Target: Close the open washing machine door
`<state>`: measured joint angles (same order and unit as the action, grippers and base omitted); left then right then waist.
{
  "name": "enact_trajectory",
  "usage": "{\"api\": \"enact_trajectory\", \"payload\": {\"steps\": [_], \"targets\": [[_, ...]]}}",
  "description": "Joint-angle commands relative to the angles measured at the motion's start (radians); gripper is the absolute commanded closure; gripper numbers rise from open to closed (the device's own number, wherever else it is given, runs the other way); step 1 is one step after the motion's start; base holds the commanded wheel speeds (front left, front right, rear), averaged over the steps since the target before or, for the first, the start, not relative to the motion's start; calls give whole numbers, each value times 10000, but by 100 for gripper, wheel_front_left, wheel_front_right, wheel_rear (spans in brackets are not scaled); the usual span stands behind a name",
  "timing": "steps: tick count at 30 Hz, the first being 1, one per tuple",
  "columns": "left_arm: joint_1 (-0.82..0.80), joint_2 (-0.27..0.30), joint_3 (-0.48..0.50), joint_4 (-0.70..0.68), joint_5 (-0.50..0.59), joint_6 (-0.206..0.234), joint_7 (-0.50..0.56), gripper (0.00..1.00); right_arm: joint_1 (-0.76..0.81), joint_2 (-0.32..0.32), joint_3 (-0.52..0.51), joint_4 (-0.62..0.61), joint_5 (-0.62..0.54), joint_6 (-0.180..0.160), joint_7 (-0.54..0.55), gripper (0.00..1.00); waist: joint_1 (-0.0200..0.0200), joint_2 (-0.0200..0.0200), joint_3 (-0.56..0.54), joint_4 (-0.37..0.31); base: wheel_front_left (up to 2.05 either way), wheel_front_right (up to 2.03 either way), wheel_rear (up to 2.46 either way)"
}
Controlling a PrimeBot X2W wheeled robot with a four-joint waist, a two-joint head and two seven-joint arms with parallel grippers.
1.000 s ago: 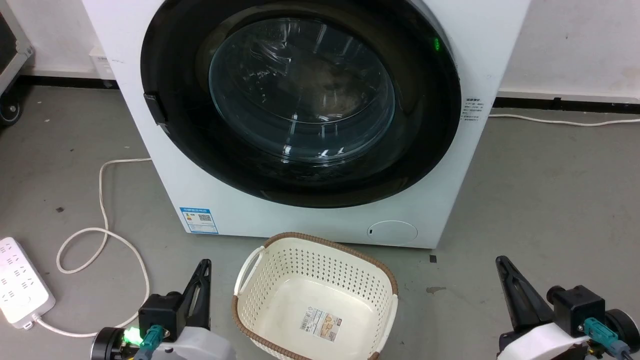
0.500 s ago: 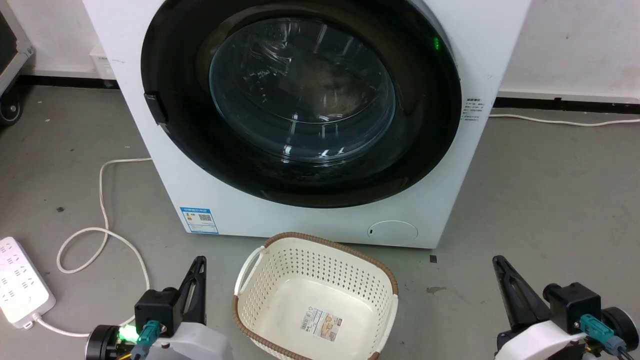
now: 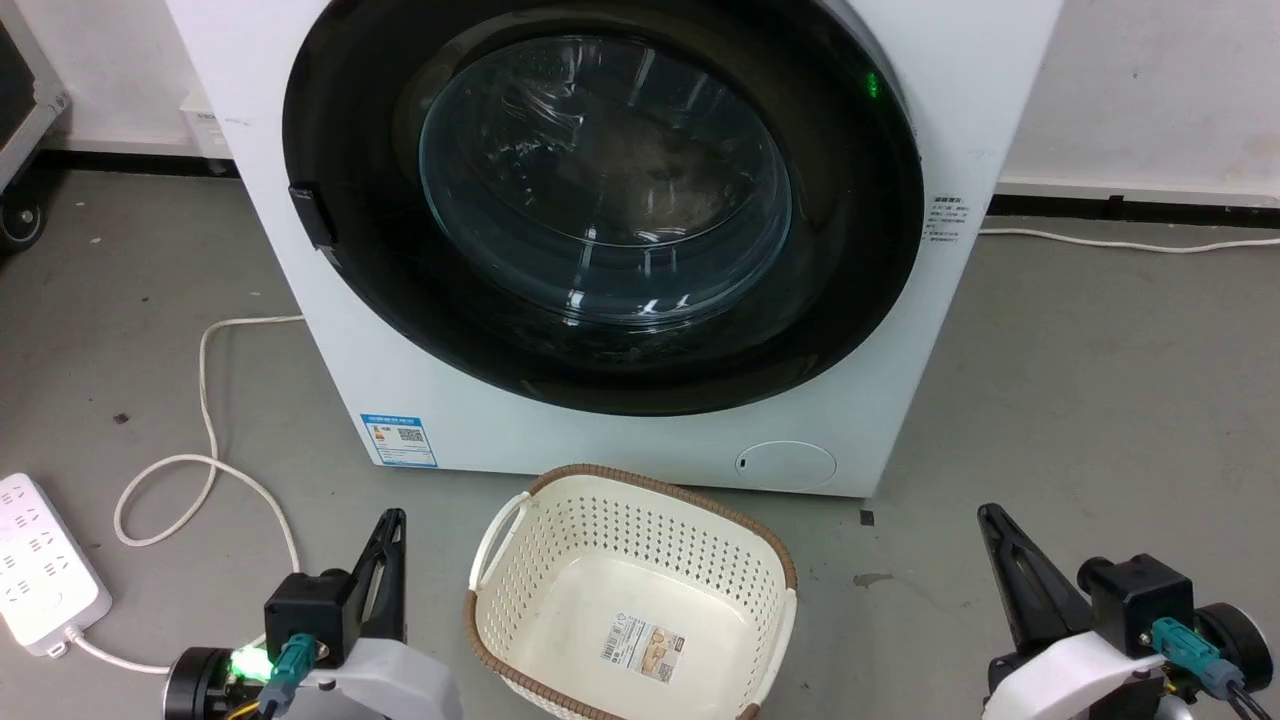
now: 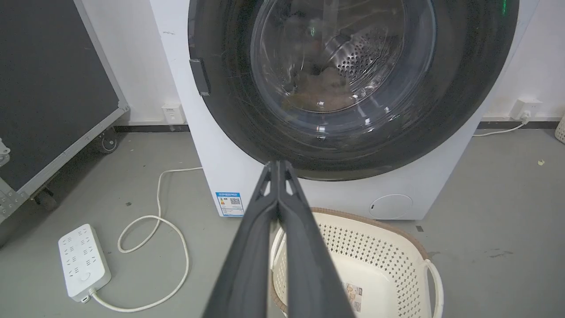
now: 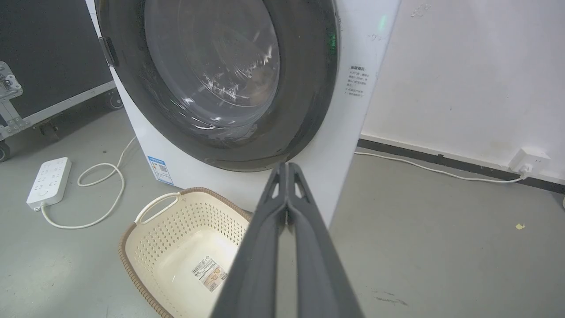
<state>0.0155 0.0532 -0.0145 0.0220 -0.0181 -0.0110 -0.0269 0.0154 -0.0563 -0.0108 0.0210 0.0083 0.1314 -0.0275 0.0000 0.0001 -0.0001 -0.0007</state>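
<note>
The washing machine door [image 3: 603,190] lies flat against the front of the washing machine [image 3: 560,445], its black rim flush with the white panel. Just before the machine, a cream basket [image 3: 620,530] sits on the floor [image 3: 1100,380]. My left fingers [image 4: 260,221] are pressed together and empty, low beside the basket. My right fingers [image 5: 267,229] are likewise closed on nothing at its other side. A white power strip [image 3: 40,565] lies further left.

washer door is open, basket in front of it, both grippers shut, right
No: the washing machine door is closed, flush against the washing machine, as the head view shows. The basket is in front; the left gripper and right gripper are shut.
</note>
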Motion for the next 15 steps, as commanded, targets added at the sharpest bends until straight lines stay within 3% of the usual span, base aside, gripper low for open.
{"api": "enact_trajectory", "payload": {"steps": [1,15], "targets": [[-136,-8,53,-71,93,63,45,100,-121,54,33,-98,-52,-7,49,100,0,-1,0,1,0,0,0],[-155,-30,145,-220,181,110,269,100,-154,61,108,-210,-83,-7,275,100,0,-1,1,7,0,0,0]]}}
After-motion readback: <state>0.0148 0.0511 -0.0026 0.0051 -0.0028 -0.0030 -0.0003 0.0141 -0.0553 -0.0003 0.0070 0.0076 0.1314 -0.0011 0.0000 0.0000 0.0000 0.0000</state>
